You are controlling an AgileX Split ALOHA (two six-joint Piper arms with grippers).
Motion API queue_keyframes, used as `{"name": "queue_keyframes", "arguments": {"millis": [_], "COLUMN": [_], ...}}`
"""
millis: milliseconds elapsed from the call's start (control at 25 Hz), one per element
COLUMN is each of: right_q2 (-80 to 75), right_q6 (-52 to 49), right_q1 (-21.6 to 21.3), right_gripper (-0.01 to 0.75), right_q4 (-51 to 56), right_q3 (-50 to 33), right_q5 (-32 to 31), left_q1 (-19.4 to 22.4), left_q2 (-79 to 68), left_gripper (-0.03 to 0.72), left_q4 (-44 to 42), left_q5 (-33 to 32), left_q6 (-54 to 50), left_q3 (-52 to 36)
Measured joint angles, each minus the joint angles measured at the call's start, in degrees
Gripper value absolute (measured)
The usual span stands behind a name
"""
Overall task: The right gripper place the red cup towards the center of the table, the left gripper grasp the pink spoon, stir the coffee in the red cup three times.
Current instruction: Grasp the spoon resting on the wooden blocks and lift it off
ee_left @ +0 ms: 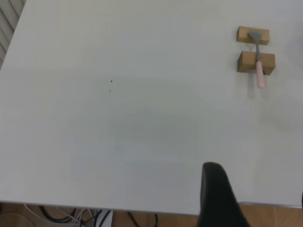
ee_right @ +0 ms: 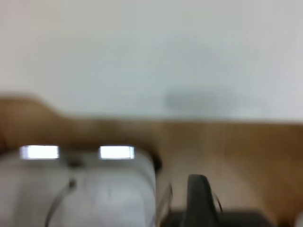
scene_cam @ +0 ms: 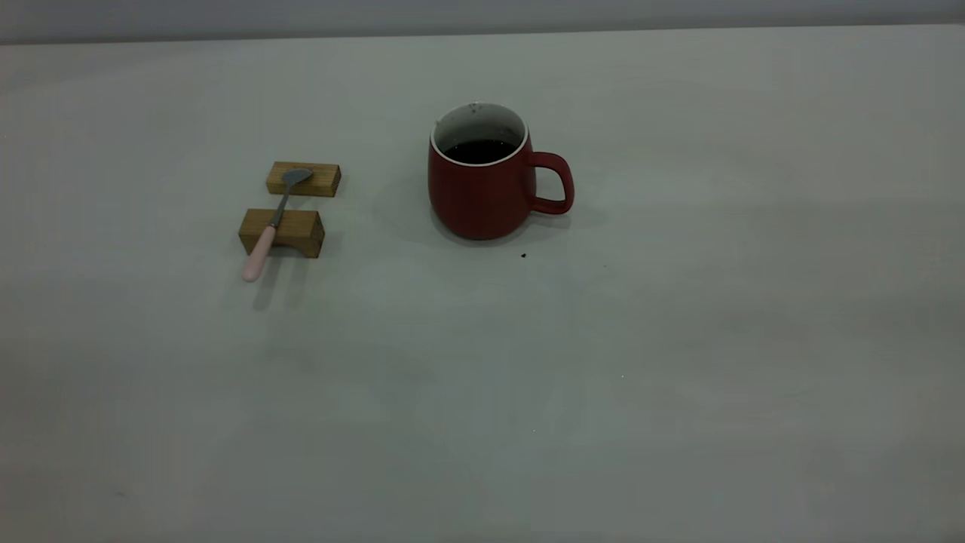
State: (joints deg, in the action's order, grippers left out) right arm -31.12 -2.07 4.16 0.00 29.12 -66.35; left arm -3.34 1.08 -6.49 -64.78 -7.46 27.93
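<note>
Two tan wooden blocks (scene_cam: 290,213): carry slim pink-handled spoon (scene_cam: 271,226)
Dark red ceramic mug (scene_cam: 482,185): upright on pale grey surface (scene_cam: 678,339), dark coffee (scene_cam: 479,151) inside
End effectors: opening cannot be told

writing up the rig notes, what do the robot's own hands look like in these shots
Very little shows. In the left wrist view, the left hand appears as one matte black finger with a rounded tip. In the right wrist view, the right hand is a dark, blurred, tapering finger. No cables or markings on them are visible. The exterior view shows neither arm.
</note>
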Motion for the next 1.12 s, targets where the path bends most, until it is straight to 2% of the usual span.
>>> {"name": "queue_keyframes", "arguments": {"millis": [160,600,1120], "right_q2": [9.15,28.44,29.89], "right_q6": [-0.05,-0.05,-0.05], "right_q1": [-0.47,-0.59,-0.59], "right_gripper": [0.591,0.591,0.591], "right_q4": [-0.91,-1.17,-1.17], "right_q3": [-0.96,-2.24,-2.24], "right_q5": [3.88,2.15,1.92], "left_q1": [0.0,0.0,0.0], "left_q2": [0.0,0.0,0.0], "left_gripper": [0.492,0.492,0.492], "left_q4": [0.0,0.0,0.0], "left_q5": [0.0,0.0,0.0], "left_q6": [-0.05,-0.11,-0.11], "left_q3": [0.0,0.0,0.0]}}
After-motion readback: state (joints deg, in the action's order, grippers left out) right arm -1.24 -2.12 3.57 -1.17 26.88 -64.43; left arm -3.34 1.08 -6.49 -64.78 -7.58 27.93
